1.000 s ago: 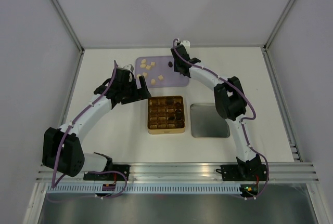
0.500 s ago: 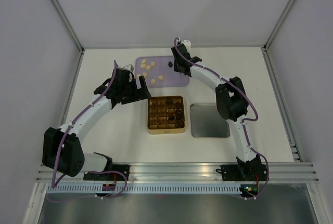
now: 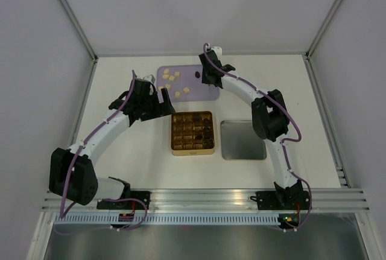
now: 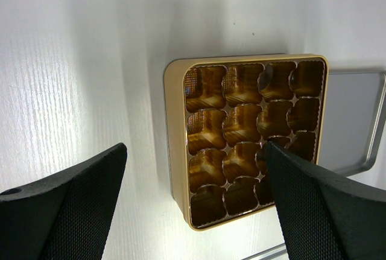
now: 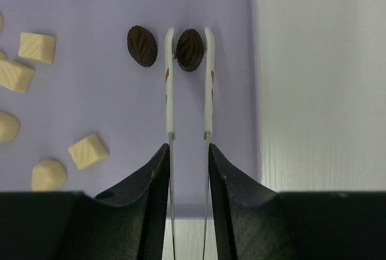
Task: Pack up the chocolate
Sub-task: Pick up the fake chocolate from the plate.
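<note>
The chocolate (image 5: 189,49) looks tiny, light, easy to dent. The right tool (image 5: 188,151) pinches tweezers (image 5: 169,85) around one dark piece's sides; left tool (image 4: 196,151) hangs open.

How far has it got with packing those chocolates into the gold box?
Early days. A few dark pieces already sit in the gold tin; most cells look empty. Right now the right jaws hold tweezers whose tips straddle a dark chocolate on the purple tray. Still waiting there: another dark piece and several cream pieces.
</note>
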### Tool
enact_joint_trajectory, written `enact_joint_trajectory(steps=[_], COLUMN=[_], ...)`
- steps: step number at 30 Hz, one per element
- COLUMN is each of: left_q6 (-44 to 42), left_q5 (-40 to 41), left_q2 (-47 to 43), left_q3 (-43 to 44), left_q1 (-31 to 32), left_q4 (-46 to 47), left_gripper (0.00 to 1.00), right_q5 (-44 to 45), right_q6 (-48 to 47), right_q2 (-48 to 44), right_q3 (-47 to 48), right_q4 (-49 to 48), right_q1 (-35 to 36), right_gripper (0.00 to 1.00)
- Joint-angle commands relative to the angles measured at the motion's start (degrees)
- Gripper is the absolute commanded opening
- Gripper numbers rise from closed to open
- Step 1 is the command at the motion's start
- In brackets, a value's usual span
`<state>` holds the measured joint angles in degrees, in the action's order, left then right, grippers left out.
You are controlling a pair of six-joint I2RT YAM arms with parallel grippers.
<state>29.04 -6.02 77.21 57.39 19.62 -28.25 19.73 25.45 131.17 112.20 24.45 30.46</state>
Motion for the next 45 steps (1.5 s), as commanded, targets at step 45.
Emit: enact_joint_trajectory(steps=[45], left_q6=[-0.7], left_q5=[0.1], left_q2=[-2.2], left_q3=[1.3], left_q1=[-0.3], left_q4=[0.1], left_gripper=[1.0], right_q5=[-12.3], right_q6=[-8.9], right_q2=[-22.3], right_q3=[-16.9], right_q4=[-1.6], right_q1=[-0.3], right_gripper=[0.0])
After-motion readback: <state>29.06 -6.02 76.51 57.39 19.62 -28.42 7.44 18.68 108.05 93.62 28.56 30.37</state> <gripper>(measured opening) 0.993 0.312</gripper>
